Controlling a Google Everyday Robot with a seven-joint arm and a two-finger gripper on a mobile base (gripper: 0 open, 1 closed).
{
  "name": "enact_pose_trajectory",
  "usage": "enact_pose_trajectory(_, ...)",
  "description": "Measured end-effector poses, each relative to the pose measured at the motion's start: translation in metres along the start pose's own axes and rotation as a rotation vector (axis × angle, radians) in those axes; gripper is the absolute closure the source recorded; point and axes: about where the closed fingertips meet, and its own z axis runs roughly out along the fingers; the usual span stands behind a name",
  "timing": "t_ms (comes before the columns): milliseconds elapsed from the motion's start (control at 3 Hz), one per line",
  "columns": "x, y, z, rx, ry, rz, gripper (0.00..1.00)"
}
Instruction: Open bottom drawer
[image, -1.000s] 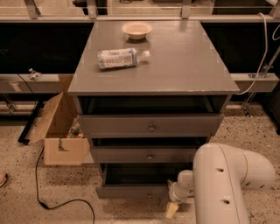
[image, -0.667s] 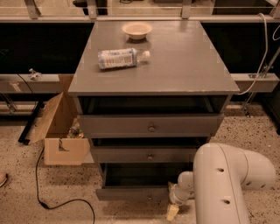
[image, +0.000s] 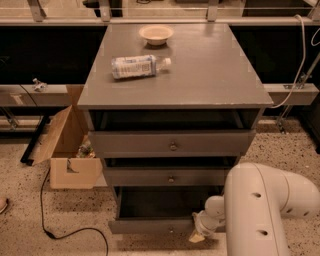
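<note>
The grey cabinet (image: 175, 75) has three drawers. The bottom drawer (image: 150, 226) is the lowest, with a slim grey front and a small round knob (image: 171, 230). It stands pulled out, its dark inside showing. My gripper (image: 198, 235) is at the right end of that drawer front, low near the floor, below my white arm (image: 255, 205). The middle drawer (image: 170, 176) and top drawer (image: 172, 143) stand slightly out as well.
A plastic bottle (image: 137, 66) lies on the cabinet top, with a small bowl (image: 156, 34) behind it. An open cardboard box (image: 67, 150) stands on the floor at the left, with a black cable (image: 50, 220) beside it. A dark counter runs behind.
The bottom drawer has slid a little further out toward the camera, and my gripper at its right end has moved with it.
</note>
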Motion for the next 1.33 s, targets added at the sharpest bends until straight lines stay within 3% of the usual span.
enact_pose_trajectory(667, -0.004, 0.000, -0.011, 0.000, 0.000, 0.000, 0.96)
enact_pose_trajectory(1000, -0.009, 0.024, -0.008, -0.019, -0.062, -0.020, 0.00)
enact_pose_trajectory(1333, -0.011, 0.026, -0.009, -0.013, -0.085, -0.024, 0.00)
